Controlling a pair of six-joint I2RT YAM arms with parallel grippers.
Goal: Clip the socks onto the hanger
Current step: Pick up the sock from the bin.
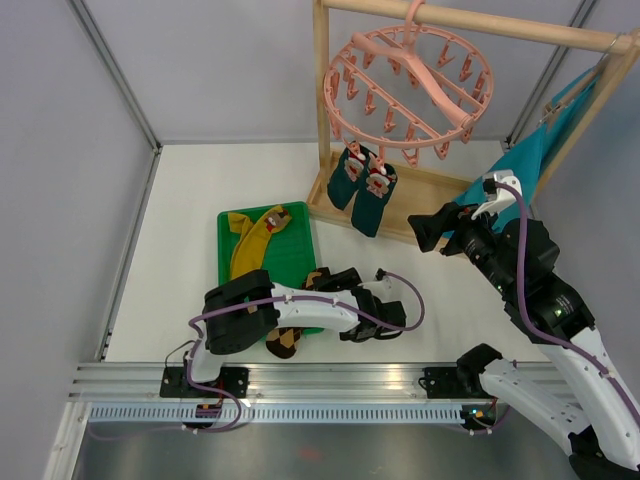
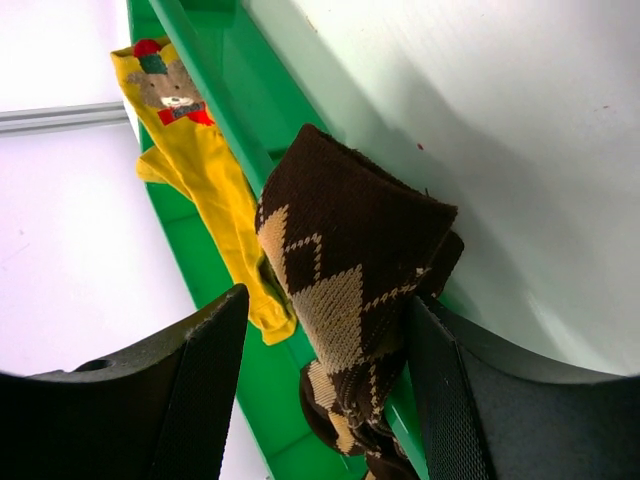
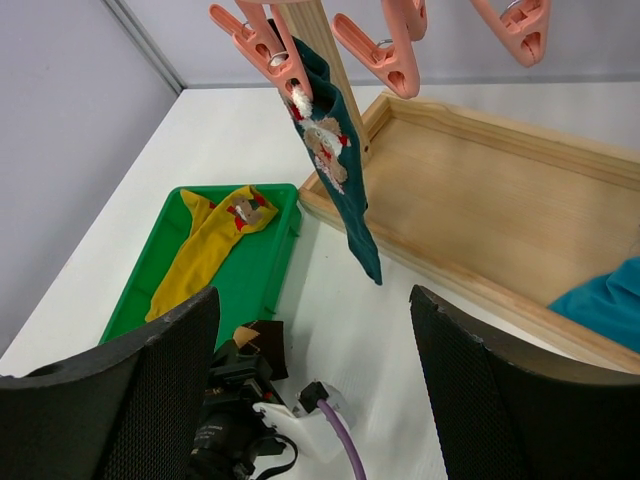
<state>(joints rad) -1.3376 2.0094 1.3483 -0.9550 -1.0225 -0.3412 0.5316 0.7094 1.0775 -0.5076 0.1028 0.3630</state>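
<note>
2 dark teal socks (image 1: 370, 200) hang clipped on our round pink plastic hanger (image 1: 408, 85). Brown argyle socks (image 2: 350, 290), straddled by released left fingers (image 2: 200, 380), and mustard yellow socks (image 1: 257, 238) lie unclipped at the green tray (image 1: 300, 240); right fingers (image 3: 160, 380) released, empty.

Overhead camera looks down — close wrist cameras (low, angled) share the green tray (image 3: 255, 265).

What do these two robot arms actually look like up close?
The left arm and right arm are white shells with chunky black joints. A thin purple cable loops along each. The left gripper and right gripper each have two broad matte black fingers.
</note>
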